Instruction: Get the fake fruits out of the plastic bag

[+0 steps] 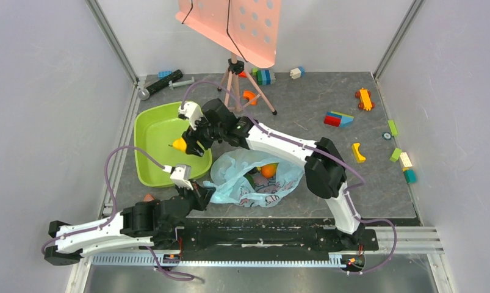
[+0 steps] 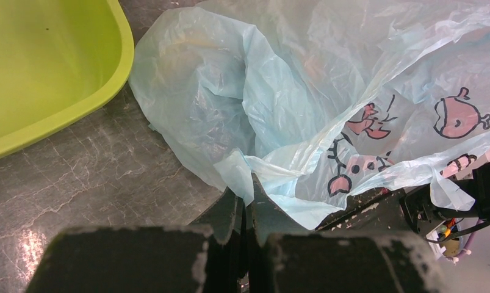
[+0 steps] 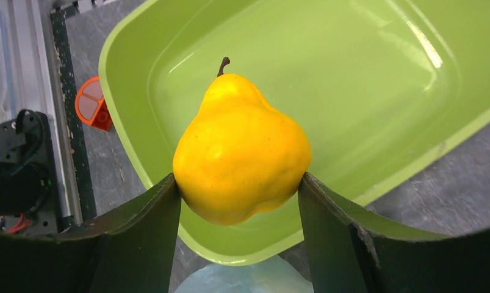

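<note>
The light-blue plastic bag (image 1: pixel 254 177) lies in front of the arms, mouth open, with an orange fruit (image 1: pixel 268 170) and something green inside. My left gripper (image 1: pixel 199 194) is shut on the bag's near left edge; in the left wrist view the gripper (image 2: pixel 248 189) pinches a fold of the bag (image 2: pixel 303 110). My right gripper (image 1: pixel 187 145) is shut on a yellow pear (image 1: pixel 179 144) and holds it over the middle of the lime-green tub. In the right wrist view the pear (image 3: pixel 241 152) sits between the fingers (image 3: pixel 163 207) above the tub (image 3: pixel 352 91).
A tripod (image 1: pixel 242 76) with a pink panel stands behind the tub. Toy bricks (image 1: pixel 338 118) and a toy car (image 1: pixel 364 99) lie scattered at the right and back. A black tool (image 1: pixel 163 82) lies at the back left. A small orange piece (image 3: pixel 93 110) lies by the tub's near edge.
</note>
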Available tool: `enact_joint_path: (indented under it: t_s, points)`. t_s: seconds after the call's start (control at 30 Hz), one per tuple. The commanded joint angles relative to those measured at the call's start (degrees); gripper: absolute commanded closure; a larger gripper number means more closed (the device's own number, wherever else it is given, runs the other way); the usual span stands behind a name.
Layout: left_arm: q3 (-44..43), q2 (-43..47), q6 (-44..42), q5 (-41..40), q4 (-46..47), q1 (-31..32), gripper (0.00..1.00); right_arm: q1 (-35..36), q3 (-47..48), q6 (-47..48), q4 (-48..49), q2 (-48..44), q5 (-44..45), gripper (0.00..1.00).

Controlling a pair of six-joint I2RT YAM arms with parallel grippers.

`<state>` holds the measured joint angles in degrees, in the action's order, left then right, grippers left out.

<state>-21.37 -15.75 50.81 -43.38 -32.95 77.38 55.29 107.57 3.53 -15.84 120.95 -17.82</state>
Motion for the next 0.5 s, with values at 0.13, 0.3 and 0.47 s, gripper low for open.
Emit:
enact_joint_path:
  t_s: [0.13,0.3,0.47]
  points:
    - [-2.5,-0.3,-2.0,-2.2,0.2,0.3,0.98,0.3,2.5,5.1,4.3,6.4,-6.5,0.49]
    - [-2.4,-0.7,-2.1,-2.2,0.2,0.2,0.98,0.3,1.5,5.3,5.3,8.9,-7.4,0.45]
    - [-2.3,-0.9,-1.9,-2.2,0.1,0.3,0.98,0.4,0.3,5.1,6.6,9.0,-7.7,0.38]
